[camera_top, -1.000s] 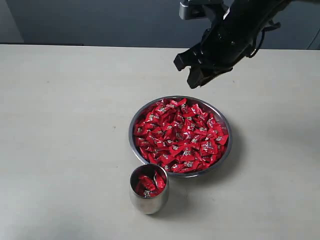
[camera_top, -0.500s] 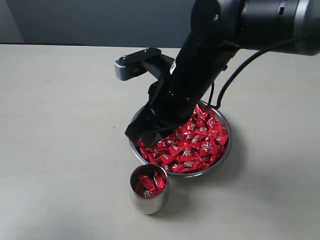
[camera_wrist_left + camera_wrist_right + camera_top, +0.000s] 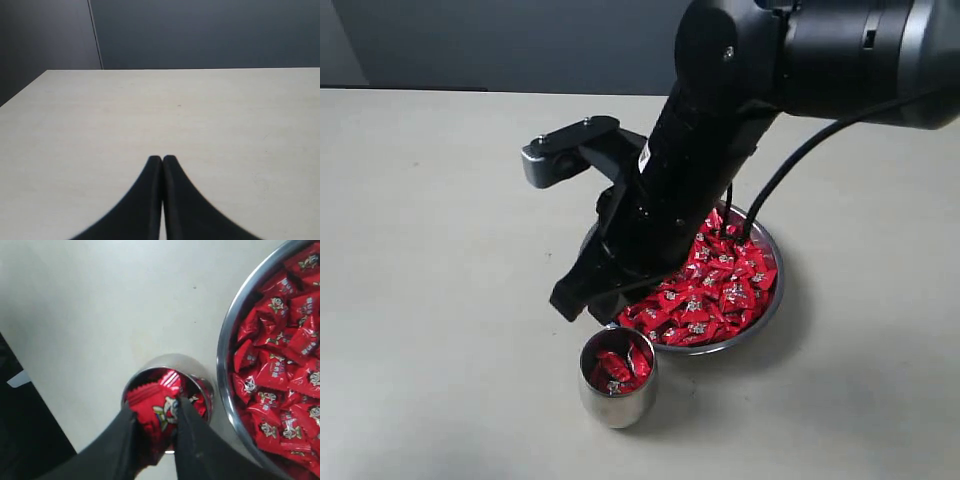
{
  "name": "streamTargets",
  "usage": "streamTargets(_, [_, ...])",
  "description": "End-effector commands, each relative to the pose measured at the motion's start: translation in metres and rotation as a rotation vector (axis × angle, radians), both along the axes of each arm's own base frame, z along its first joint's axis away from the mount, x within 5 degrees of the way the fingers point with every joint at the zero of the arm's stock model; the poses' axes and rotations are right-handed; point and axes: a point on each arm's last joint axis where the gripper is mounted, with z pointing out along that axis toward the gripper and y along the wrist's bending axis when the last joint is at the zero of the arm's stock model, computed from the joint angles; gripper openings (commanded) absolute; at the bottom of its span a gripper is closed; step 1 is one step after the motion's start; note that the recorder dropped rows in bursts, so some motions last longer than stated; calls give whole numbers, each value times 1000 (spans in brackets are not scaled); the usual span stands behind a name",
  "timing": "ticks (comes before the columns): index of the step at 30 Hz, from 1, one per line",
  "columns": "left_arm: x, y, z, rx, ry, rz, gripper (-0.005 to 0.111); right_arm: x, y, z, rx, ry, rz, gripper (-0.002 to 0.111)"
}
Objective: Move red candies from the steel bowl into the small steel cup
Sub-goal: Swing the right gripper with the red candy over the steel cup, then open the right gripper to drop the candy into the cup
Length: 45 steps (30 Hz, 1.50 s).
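1. The right end effector (image 3: 156,412) pinches one red candy (image 3: 150,400) between its two smooth, black, tapering fingers (image 3: 187,430). The crinkled, glossy wrapper, with its zigzag-cut end, bulges out between them.
2. This held candy hangs directly over the mouth of the small steel cup (image 3: 165,360), which stands upright on the table (image 3: 100,300).
3. The cup (image 3: 610,410) is a polished tumbler with rounded sides. A few more candies in shiny red wrappers (image 3: 615,368) already lie inside it.
4. Just beside the cup, on its far right side in the exterior view, sits the steel bowl (image 3: 781,275). It is wide, shallow and round, with a thin bright rim (image 3: 222,355). I cannot tell whether it touches the cup.
5. The bowl is heaped with red candies (image 3: 720,285), each a twisted foil wrapper with a small silver-white mark (image 3: 280,370).
6. A bulky matte black arm (image 3: 710,160) slants down over the bowl towards the cup. It carries a grey block (image 3: 555,160) and a black cable (image 3: 800,160).
7. The left end effector (image 3: 162,160) has its black fingers pressed together, holding nothing, above the pale, matte table (image 3: 150,110). Its place relative to the cup cannot be told.
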Motion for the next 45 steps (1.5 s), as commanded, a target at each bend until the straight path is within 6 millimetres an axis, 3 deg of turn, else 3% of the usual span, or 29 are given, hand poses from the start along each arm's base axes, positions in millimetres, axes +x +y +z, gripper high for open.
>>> streamTargets(1, [0,0,-1,-1,-3,1,0,-12,-3,-15,-39,19,21,5])
streamTargets(5, [0,0,-1,-1,-3,1,0,-17,-10,-28,-74,30,24,5])
streamTargets(17, [0,0,-1,-1,-3,1,0,-13,-4,-28,-20,-1,-8,6])
streamTargets(19, [0,0,-1,-1,-3,1,0,-12,-3,-30,-23,0,-10,9])
streamTargets(27, [0,0,-1,-1,-3,1,0,-11,-1,-40,-48,19,-9,39])
streamTargets(38, [0,0,-1,-1,-3,1,0,-11,-5,-40,-82,18,13,40])
streamTargets(45, [0,0,-1,-1,-3,1,0,5,-11,-6,-109,-165,-35,40])
